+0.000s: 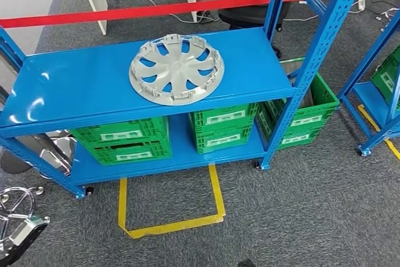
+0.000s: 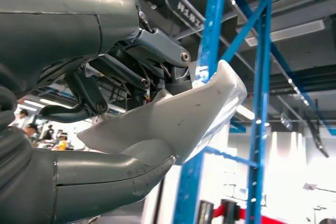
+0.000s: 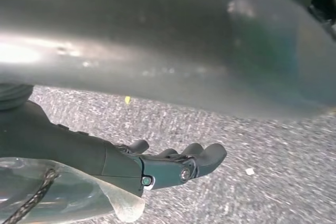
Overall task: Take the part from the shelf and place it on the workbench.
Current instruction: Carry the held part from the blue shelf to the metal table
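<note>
1. The blue shelf point(image 1: 85, 85) is a steel rack with perforated blue uprights. It has a glossy top board and a lower board beneath it, and it stands on grey carpet point(image 1: 302, 211).
2. The part point(image 1: 176, 69) is a round silver-grey wheel cover lying flat on the top board, a little right of the board's middle and almost at its front edge. It has curved spokes sweeping out from a plain centre hub. The blue board shows through the openings between the spokes, and small clip tabs stand up around its rim. No writing or badge can be read on it.
3. Green crates point(image 1: 122, 139) sit stacked on the lower board, and another pair point(image 1: 302, 117) stands on the floor beside the rack's right upright. Each carries a white label strip on its front, but the print is too small to read.
4. A red barrier tape point(image 1: 155, 10) runs across behind the rack.
5. Yellow floor tape point(image 1: 170, 223) marks an open square on the carpet in front of the rack.
6. The left hand point(image 2: 150, 108) holds a pale, smooth curved piece between its thumb and its darker fingers. I cannot tell what that piece is.
7. The right hand point(image 3: 170, 166) hangs above the carpet with its fingers stretched out nearly straight and close together, holding nothing.
</note>
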Robot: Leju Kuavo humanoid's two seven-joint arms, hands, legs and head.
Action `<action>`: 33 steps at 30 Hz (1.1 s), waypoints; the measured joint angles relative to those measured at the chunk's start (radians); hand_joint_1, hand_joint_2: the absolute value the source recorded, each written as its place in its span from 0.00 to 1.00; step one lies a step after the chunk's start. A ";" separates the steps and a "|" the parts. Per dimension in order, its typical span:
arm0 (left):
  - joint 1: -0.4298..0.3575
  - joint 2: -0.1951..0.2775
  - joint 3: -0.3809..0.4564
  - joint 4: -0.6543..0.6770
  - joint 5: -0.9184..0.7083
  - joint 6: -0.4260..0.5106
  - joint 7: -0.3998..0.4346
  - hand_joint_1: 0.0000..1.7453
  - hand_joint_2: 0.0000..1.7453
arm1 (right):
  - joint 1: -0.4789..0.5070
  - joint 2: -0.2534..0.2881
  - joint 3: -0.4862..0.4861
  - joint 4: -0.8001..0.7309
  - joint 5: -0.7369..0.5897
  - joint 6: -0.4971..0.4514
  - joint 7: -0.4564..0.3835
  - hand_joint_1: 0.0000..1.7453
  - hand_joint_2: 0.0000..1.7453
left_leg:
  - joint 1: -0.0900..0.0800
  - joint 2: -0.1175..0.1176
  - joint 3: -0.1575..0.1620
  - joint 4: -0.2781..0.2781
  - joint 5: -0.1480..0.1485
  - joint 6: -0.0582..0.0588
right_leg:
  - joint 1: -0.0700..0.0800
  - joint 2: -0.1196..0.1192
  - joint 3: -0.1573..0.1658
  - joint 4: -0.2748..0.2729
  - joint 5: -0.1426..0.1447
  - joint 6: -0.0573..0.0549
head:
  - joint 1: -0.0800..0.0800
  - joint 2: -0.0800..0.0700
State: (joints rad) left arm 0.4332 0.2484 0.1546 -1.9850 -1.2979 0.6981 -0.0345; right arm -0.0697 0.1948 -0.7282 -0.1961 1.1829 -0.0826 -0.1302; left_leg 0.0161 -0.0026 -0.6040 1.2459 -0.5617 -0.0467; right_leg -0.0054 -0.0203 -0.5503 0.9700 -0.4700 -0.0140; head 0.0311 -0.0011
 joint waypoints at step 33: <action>0.015 -0.074 0.080 -0.021 0.065 -0.029 -0.083 1.00 1.00 | -0.002 0.006 0.012 0.000 0.000 -0.012 0.010 0.00 0.00 | -0.003 0.003 0.110 -0.160 0.035 0.011 | 0.010 0.002 -0.032 0.023 0.006 -0.001 | 0.001 0.000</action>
State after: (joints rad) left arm 0.4481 0.1742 0.2345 -2.0056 -1.2331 0.6690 -0.1180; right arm -0.0717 0.2008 -0.7158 -0.1961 1.1829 -0.0950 -0.1202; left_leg 0.0129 0.0006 -0.4937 1.0855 -0.5264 -0.0356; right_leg 0.0042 -0.0186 -0.5828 0.9933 -0.4638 -0.0150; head 0.0323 -0.0011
